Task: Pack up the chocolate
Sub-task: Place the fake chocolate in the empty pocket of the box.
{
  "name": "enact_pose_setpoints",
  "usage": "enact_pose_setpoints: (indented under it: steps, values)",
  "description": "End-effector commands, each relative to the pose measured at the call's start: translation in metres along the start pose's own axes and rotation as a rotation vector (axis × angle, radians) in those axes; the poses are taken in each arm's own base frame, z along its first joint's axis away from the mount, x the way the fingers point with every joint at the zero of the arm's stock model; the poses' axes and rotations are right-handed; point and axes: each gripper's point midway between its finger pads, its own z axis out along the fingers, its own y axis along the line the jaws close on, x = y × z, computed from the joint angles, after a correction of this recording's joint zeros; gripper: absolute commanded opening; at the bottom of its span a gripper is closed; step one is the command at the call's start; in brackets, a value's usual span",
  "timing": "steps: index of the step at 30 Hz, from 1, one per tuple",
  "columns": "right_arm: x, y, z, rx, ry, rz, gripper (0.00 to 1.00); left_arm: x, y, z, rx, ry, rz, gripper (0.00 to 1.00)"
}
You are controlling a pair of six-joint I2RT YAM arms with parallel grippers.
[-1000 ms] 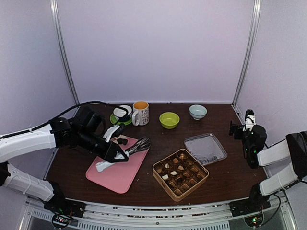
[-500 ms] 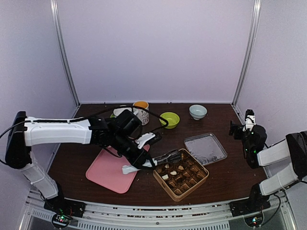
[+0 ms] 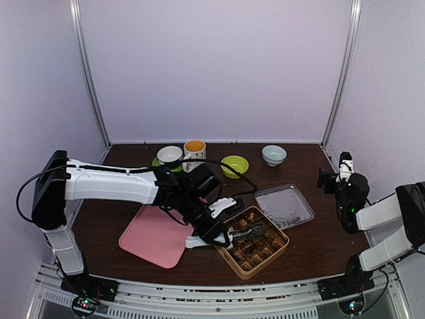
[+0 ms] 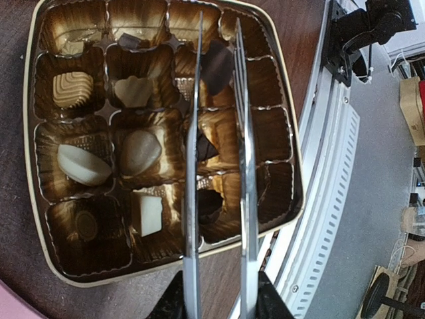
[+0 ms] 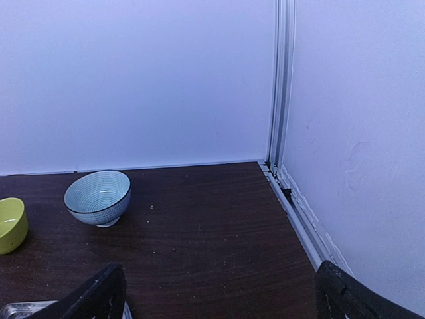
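Swinging across from the pink tray (image 3: 154, 238), the left hand (image 3: 214, 234), clenched on the tongs (image 4: 247, 166), now poises 1 dark chocolate (image 4: 218, 66) over the box (image 3: 279, 248); the right hand (image 5: 222, 292) rests released.

white-shelled arms (image 3: 109, 185), black joints (image 3: 50, 196), looping black cable (image 3: 251, 183)

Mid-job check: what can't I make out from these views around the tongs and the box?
- Whether the tongs grip the dark piece at their tips: left wrist view, blades cover its sides; top view, too small.
- Cups under the blades in the gold box: left wrist view, hidden by the tongs.
- How the left gripper holds the handles: left wrist view, cut off by the bottom edge.
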Motion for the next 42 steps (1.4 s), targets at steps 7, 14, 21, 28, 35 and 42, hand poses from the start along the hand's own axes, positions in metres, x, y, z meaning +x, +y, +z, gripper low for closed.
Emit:
enact_pose_setpoints:
  steps: [7, 14, 21, 28, 35, 42]
  values:
    - [-0.008, 0.0, 0.002, 0.001, -0.026, 0.0, 1.0, -0.014, -0.006, -0.001, 0.025, -0.025, 0.026, 0.25]
    - [-0.008, 0.0, 0.002, 0.0, -0.025, 0.001, 1.0, -0.016, -0.006, -0.002, 0.019, -0.029, 0.029, 0.32]
    - [-0.008, 0.0, 0.002, 0.0, -0.026, 0.001, 1.0, -0.021, -0.005, -0.007, -0.002, -0.056, 0.038, 0.41]
    - [-0.008, 0.0, 0.003, 0.0, -0.025, 0.001, 1.0, -0.023, -0.003, -0.01, -0.02, -0.07, 0.035, 0.42]
    - [-0.008, 0.0, 0.002, 0.0, -0.025, 0.001, 1.0, -0.029, 0.001, -0.029, -0.096, -0.143, 0.042, 0.4]
    - [-0.008, 0.0, 0.002, 0.0, -0.026, 0.001, 1.0, -0.04, 0.01, -0.069, -0.184, -0.276, 0.018, 0.38]
